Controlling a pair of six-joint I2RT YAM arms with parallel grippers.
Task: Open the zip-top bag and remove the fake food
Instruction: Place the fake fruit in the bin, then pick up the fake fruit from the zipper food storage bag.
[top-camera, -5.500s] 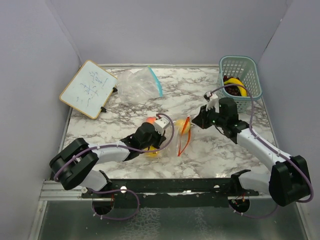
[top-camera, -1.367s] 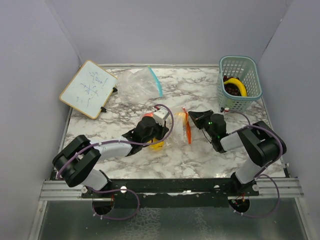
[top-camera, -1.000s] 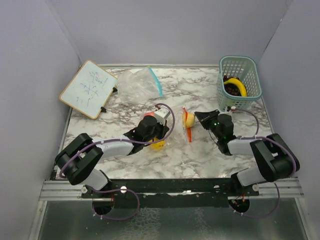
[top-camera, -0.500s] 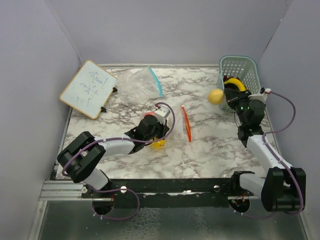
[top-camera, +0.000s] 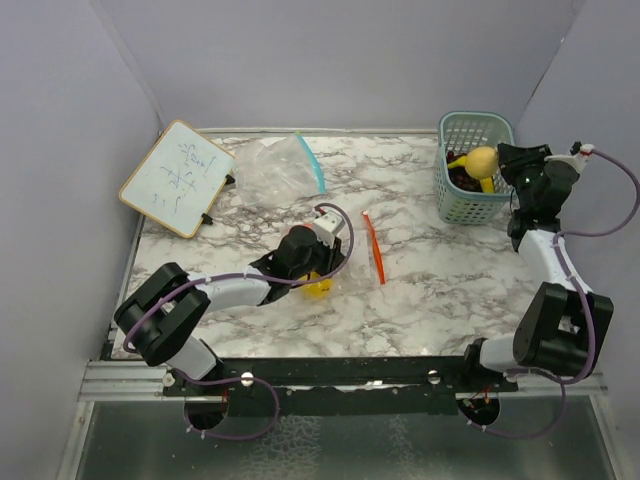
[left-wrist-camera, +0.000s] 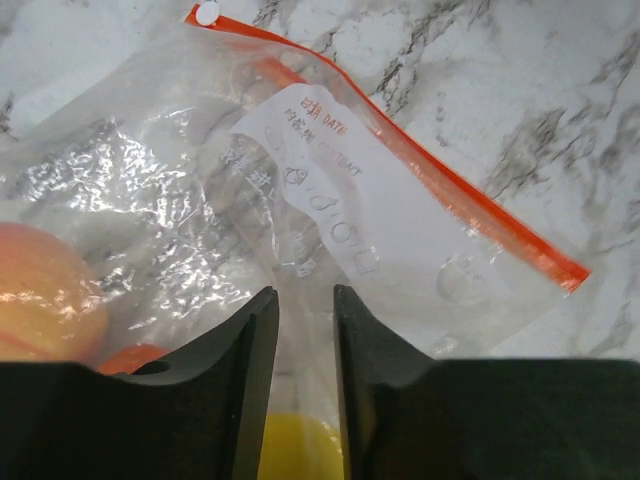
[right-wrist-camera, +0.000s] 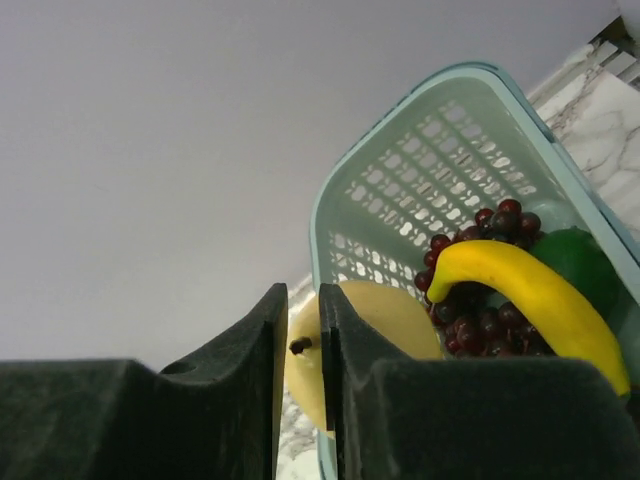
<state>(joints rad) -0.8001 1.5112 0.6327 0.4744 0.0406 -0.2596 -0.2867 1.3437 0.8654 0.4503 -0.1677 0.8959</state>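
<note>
The clear zip-top bag (left-wrist-camera: 380, 220) lies flat on the marble table, its orange zip strip (top-camera: 373, 245) toward the middle. Inside it show a peach (left-wrist-camera: 45, 290), a red-orange tomato (left-wrist-camera: 135, 358) and a yellow lemon (top-camera: 318, 288). My left gripper (left-wrist-camera: 305, 300) sits low over the bag's closed end, its jaws a narrow gap apart with film under them. My right gripper (right-wrist-camera: 303, 300) is opening around the stem of a pale yellow fake fruit (top-camera: 483, 160), held at the rim of the teal basket (top-camera: 500, 205). A banana (right-wrist-camera: 520, 285), dark grapes (right-wrist-camera: 490, 325) and a green ball (right-wrist-camera: 580, 265) lie in it.
A small whiteboard (top-camera: 178, 178) leans at the back left. A second clear bag with a blue zip (top-camera: 275, 168) lies to the right of it. Grey walls close in on three sides, and the basket stands in the back right corner.
My right arm has carried the pale yellow fruit from beside the bag's mouth up and back to the basket. The left jaws have parted slightly on the bag.
</note>
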